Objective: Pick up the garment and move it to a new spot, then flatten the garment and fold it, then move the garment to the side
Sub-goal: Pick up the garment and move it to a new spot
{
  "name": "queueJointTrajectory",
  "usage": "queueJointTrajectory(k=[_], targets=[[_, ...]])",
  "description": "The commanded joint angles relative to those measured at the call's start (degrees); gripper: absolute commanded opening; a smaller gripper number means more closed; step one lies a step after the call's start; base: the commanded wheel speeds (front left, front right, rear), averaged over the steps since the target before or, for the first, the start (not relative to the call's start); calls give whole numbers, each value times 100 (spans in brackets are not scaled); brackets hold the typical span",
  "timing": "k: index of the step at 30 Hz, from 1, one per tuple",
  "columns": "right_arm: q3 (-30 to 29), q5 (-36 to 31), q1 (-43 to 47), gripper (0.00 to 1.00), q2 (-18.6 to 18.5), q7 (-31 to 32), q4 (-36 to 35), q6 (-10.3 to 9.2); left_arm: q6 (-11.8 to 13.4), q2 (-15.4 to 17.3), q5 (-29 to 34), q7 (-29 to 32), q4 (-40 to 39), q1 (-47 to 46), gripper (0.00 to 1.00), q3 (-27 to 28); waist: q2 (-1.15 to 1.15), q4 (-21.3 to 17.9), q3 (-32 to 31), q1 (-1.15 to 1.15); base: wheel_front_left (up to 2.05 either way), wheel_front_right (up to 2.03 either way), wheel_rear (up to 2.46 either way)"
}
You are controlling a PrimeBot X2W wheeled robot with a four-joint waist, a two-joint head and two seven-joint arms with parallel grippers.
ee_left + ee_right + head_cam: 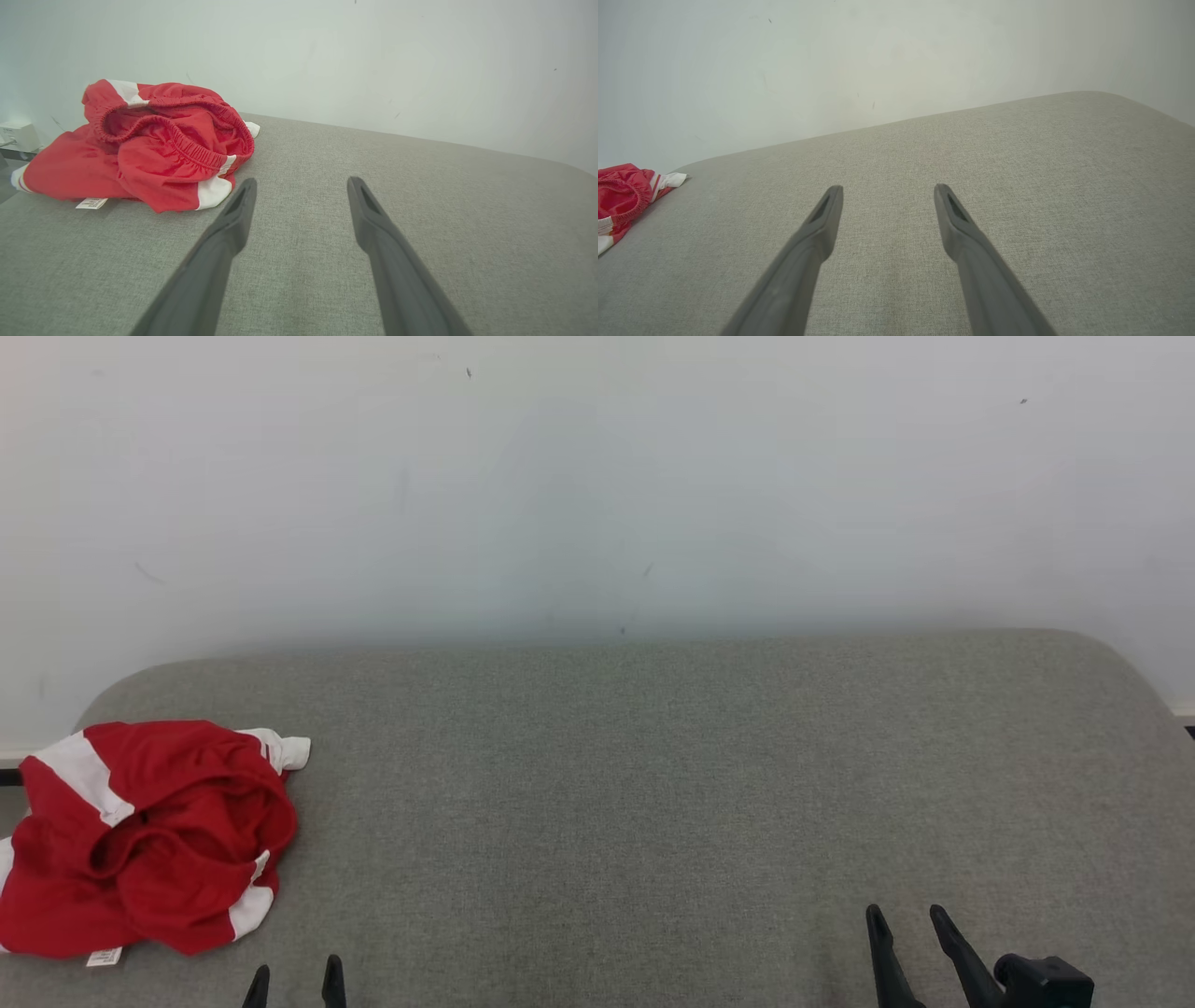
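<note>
You see the garment (149, 840) bunched at the left edge of the tabletop (653, 803), partly cut off; left pincer (295, 968) and right pincer (905, 912) spread, empty.

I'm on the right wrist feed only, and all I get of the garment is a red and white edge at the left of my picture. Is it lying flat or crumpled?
Observer: Crumpled. The garment is a bunched heap at the left end of the grey padded surface, its elastic waistband gaping open.
Operator: Where is the left tool relative to it?
Observer: The left tool is open and holds nothing. It sits low beside the heap's near right corner, close to the cloth but apart from it.
</note>
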Motion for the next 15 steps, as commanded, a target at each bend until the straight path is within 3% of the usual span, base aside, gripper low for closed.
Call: queueJointTrajectory(k=[1,15], targets=[[8,-176,58,100,-17,-57,16,-11,-18,30,175,-71,-4,55,100,13,0,-5,-18,0,0,0,0],[-71,-632,87,100,6,-45,57,-12,-30,30,320,-142,72,71,100,29,0,-4,-67,0,0,0,0]])
